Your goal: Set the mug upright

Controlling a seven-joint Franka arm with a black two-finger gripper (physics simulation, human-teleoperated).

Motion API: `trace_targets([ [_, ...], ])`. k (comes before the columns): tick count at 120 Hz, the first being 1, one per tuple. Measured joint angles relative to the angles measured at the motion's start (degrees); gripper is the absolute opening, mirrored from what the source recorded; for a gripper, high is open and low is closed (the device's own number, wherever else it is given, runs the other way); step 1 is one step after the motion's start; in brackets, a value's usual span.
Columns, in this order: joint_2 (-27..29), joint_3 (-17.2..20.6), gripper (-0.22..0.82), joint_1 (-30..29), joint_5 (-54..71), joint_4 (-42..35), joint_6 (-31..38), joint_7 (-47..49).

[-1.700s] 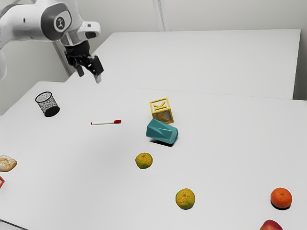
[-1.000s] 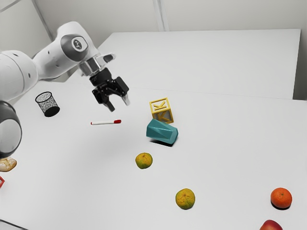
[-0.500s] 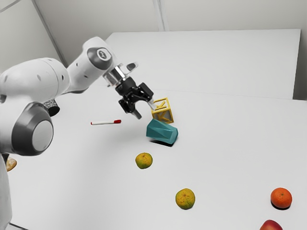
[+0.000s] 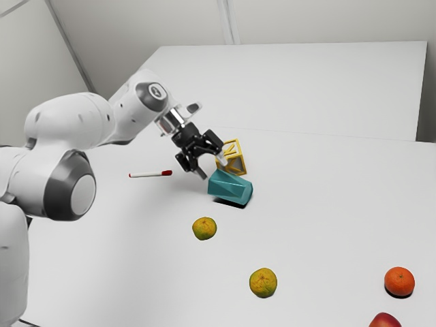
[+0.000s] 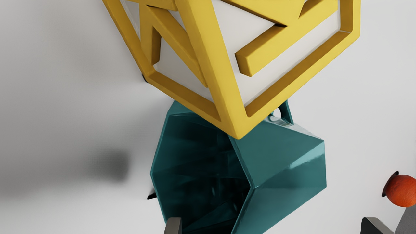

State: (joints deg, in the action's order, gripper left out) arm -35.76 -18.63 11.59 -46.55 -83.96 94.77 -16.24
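A smooth white table lies before a pale wall, with a second white surface beyond it. The mug, glossy teal and faceted into flat, angular planes, lies on its side just beyond and below the gripper. Its wide polygonal mouth faces the arm's side, exposing a dark interior; in the wrist view, part of the handle is visible on the side toward the yellow-framed letter block. This block is close beside the gripper and overlaps part of the mug in the wrist view.

The arm enters from the exterior view's left, bends at a large grey-capped joint, and slopes down from its wrist so that the gripper points obliquely toward the table near the mug. The gripper's fingers stand wide apart, with nothing held between them.

Relative to the gripper, a white marker with a red cap lies toward the exterior view's left. Two green-orange mandarins lie nearer the exterior camera, while an orange and a red fruit lie well apart toward the exterior view's right.
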Motion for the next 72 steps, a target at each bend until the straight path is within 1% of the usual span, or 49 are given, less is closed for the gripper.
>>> trace_targets([
  [20,-0.2,0.1,0.60,0.1,-0.9,-0.5,0.0,-0.1],
  [60,0.0,0.6,0.56,0.9,-1.9,-1.9,0.4,-0.1],
  [65,0.2,0.6,0.54,1.1,-2.0,-1.9,0.4,-0.1],
  [72,0.5,0.6,0.47,1.4,-2.1,-1.9,0.3,0.0],
])
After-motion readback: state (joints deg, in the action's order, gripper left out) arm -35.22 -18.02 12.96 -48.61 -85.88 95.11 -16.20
